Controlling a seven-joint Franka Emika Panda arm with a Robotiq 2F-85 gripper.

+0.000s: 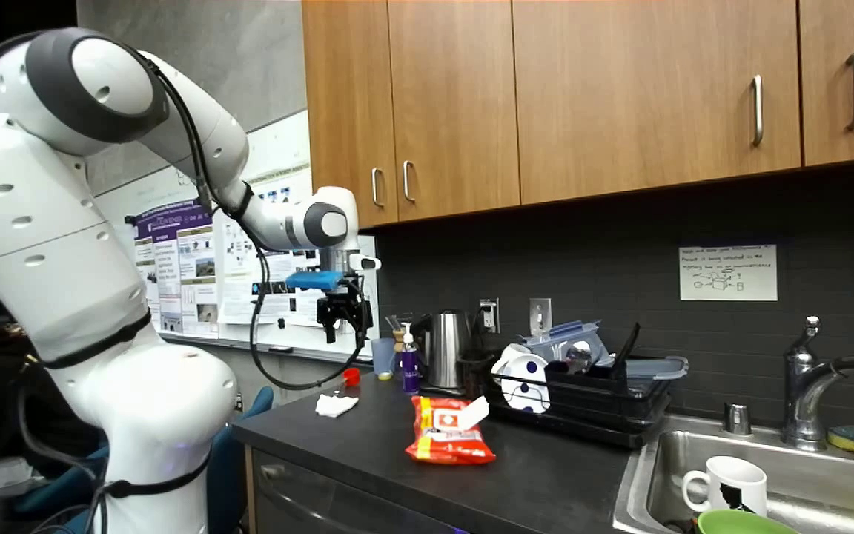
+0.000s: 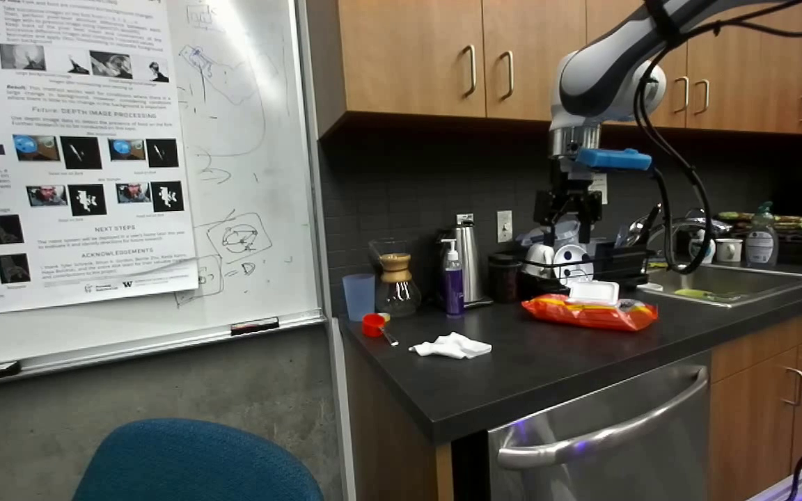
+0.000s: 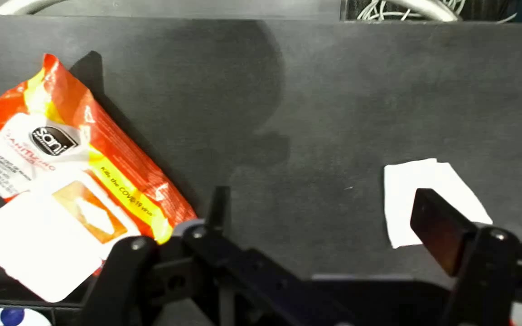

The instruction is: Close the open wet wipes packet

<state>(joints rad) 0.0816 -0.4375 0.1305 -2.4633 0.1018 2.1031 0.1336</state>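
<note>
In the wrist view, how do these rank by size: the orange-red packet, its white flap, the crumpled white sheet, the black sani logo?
Largest: orange-red packet.
Middle: white flap, then crumpled white sheet, though the hand hides part of the sheet.
Smallest: black sani logo.

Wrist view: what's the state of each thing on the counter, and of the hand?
Wet wipes packet: open, lying print side up on the counter
White flap: swung back, opening uncovered
White sheet: loose, crumpled
Hand: open, holding nothing, raised above the counter
</note>
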